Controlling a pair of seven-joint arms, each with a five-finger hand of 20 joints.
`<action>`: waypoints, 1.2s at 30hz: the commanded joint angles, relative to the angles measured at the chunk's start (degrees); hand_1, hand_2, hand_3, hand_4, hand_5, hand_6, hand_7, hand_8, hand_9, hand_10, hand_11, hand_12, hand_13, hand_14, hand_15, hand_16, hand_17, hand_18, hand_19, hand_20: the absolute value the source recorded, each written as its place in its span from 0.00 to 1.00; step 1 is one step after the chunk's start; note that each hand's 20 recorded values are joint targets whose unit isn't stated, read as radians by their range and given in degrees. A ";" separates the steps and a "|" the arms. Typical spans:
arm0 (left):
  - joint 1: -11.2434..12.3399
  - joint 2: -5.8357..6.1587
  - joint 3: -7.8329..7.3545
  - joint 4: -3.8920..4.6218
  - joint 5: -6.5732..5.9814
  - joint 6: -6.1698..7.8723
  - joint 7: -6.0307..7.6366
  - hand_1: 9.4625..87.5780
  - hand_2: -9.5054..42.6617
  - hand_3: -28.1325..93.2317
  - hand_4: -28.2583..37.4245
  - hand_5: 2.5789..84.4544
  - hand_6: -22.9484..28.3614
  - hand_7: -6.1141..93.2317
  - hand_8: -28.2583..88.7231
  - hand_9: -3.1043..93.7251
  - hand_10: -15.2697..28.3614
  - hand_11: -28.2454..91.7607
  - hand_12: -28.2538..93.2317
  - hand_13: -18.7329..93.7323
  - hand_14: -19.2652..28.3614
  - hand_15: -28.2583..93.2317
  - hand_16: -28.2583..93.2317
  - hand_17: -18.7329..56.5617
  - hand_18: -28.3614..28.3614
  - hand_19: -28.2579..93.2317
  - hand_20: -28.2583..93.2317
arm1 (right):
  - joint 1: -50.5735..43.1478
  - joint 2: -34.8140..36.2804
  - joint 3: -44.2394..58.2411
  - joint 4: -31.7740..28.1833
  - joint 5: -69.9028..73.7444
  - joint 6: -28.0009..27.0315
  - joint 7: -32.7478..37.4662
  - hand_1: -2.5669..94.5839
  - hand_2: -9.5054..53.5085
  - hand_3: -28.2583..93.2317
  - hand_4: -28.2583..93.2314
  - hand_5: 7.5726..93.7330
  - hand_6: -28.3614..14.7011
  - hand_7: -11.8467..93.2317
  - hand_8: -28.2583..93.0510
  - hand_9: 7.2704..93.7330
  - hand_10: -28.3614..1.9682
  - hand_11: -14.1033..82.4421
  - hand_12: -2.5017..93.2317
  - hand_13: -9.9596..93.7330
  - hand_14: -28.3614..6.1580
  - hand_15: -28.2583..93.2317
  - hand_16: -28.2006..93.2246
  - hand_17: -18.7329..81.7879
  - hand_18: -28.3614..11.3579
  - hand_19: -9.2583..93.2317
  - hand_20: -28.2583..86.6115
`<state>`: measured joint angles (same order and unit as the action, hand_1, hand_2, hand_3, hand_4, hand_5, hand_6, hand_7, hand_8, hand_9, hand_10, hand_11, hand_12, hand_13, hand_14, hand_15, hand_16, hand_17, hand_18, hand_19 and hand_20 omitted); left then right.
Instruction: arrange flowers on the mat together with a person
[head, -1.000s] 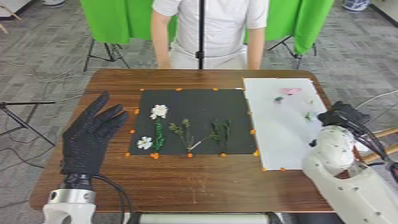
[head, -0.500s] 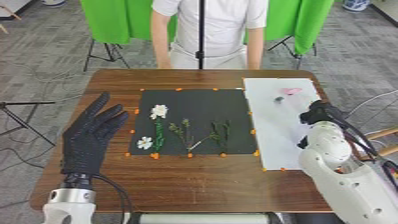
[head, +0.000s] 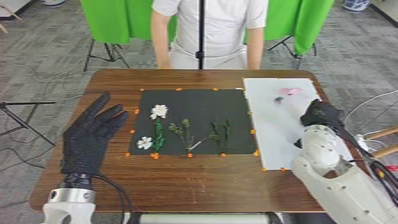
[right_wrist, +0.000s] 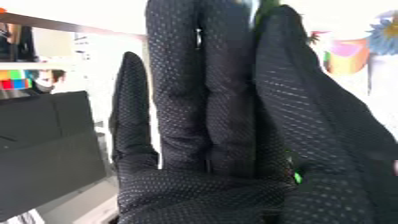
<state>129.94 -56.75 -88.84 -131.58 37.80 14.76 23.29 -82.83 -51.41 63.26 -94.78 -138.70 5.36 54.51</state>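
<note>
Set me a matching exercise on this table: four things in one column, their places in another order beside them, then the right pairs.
Things:
1. Black mat
2. Pink flower
3. Left hand
4. Right hand

Places:
A. At the right edge of the white sheet
B. Beneath the white flowers and green stems
C. On the white sheet, near its far end
D. To the left of the black mat

Right pairs: 1-B, 2-C, 3-D, 4-A

Gap: table (head: 222, 187) between arms (head: 333, 175) | Obstacles: left hand (head: 84, 145) beside black mat (head: 211, 102), right hand (head: 322, 114) over white sheet (head: 274, 135)
</note>
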 joint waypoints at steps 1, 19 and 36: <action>1.01 0.36 -0.98 -1.20 1.16 -1.32 1.03 0.17 0.35 0.88 0.01 0.41 0.62 0.17 0.16 0.41 0.84 0.44 0.31 0.41 0.98 0.63 0.15 0.15 0.92 0.72 0.26 | -1.98 -2.32 2.48 -5.85 -4.96 2.69 -4.78 0.64 0.00 0.73 0.00 0.97 0.78 0.24 0.22 1.00 0.75 0.30 0.30 0.89 0.71 0.48 0.50 0.39 0.26 0.75 0.32; -0.14 2.20 -2.53 -2.56 2.80 -2.97 3.16 0.14 0.31 0.85 0.00 0.40 0.61 0.17 0.16 0.41 0.84 0.44 0.31 0.41 0.99 0.63 0.15 0.17 0.96 0.77 0.28 | 8.28 -22.74 -12.51 -8.31 -1.11 -2.78 -28.35 0.62 0.00 0.76 0.00 0.97 0.77 0.24 0.22 1.00 0.75 0.35 0.30 0.87 0.73 0.48 0.51 0.37 0.33 0.74 0.31; -4.02 0.27 -1.74 -1.15 3.11 -6.33 0.68 0.15 0.31 0.86 0.00 0.40 0.61 0.17 0.16 0.41 0.84 0.44 0.31 0.41 0.99 0.64 0.15 0.17 0.96 0.77 0.29 | 17.57 -23.08 -26.83 1.19 -2.92 -3.70 -23.96 0.63 0.00 0.74 0.00 0.94 0.81 0.22 0.22 1.00 0.76 0.30 0.33 0.82 0.69 0.49 0.48 0.34 0.33 0.68 0.33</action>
<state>125.71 -55.93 -90.94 -133.10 41.09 9.14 24.57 -67.28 -75.01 37.98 -94.26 -140.31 2.40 28.85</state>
